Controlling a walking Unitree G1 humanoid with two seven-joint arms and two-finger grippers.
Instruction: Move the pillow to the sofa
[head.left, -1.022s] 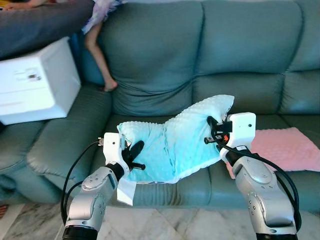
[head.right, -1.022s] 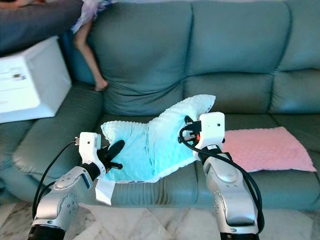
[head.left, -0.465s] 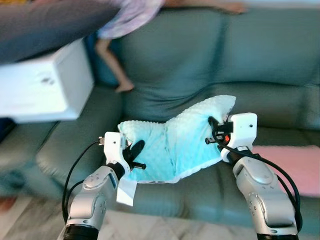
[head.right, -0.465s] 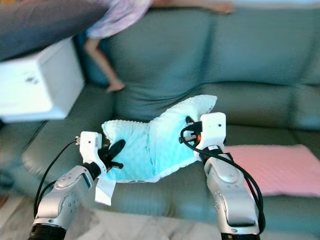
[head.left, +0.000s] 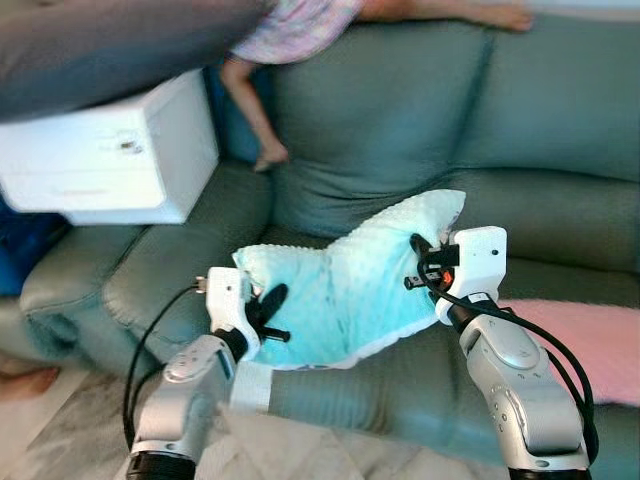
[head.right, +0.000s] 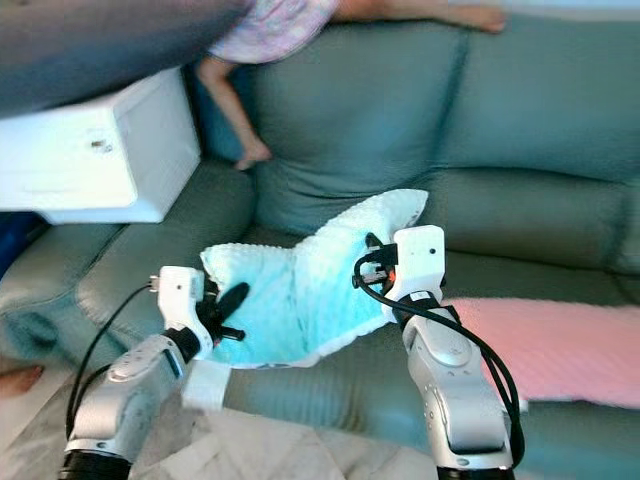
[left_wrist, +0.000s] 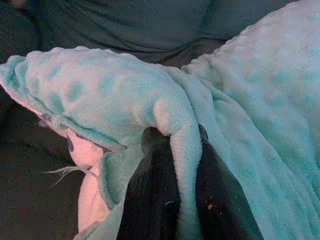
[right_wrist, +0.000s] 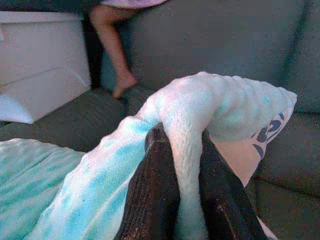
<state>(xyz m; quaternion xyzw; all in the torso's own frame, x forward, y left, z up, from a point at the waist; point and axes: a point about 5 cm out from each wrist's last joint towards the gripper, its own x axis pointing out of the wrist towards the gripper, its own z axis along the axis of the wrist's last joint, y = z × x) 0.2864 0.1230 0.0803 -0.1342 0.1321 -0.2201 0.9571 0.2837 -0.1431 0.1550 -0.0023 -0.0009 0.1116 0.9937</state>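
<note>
pillow (head.left: 350, 290): mint dotted one, I've got it held up between both arms just over the front of the seat
left gripper (left_wrist: 172, 200): pinched on a fold at its left edge
right gripper (right_wrist: 185, 195): clamped on the raised right corner
sofa (head.left: 400, 120): teal leather
extras: pink pillow (head.left: 590, 335) on the seat, white box (head.left: 110, 160) on the sofa arm, person's leg (head.left: 250, 110) by the backrest

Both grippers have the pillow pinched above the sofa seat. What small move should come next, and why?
Probably lower it onto the seat cushion and then open. The left gripper and right gripper each pinch a fold of the teal pillow, which hangs over the sofa's front edge.
</note>
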